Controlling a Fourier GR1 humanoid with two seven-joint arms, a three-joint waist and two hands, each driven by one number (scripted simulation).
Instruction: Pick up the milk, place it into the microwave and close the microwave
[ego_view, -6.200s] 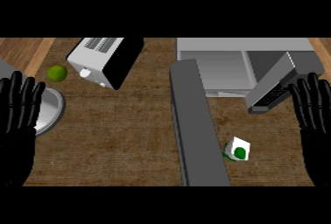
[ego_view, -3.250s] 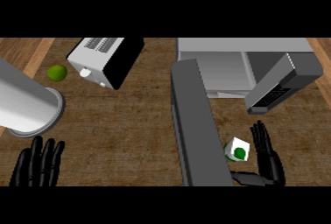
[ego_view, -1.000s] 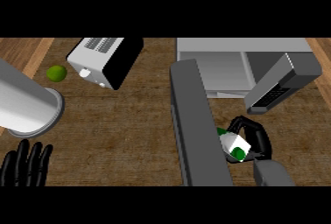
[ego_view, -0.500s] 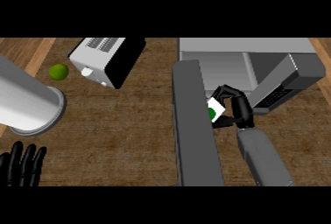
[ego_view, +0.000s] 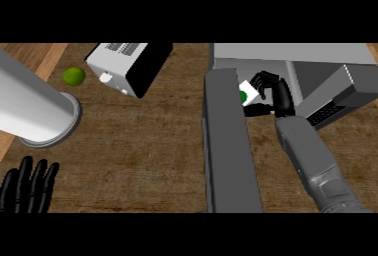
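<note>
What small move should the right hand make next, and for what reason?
Probably carry the milk a little deeper into the microwave and set it down. The right hand is curled round the carton just at the opening, beside the open door.

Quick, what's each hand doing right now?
Left hand: open, holding nothing, resting at the lower left.
Right hand: closed around the milk.

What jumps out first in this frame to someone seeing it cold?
The right hand at upper right, curled round the white milk carton with its green spot, right at the microwave opening. Next, the long grey microwave door hanging open down the middle of the view. On the left, a toaster with a lime beside it, and the left hand resting open at the lower left edge.
</note>
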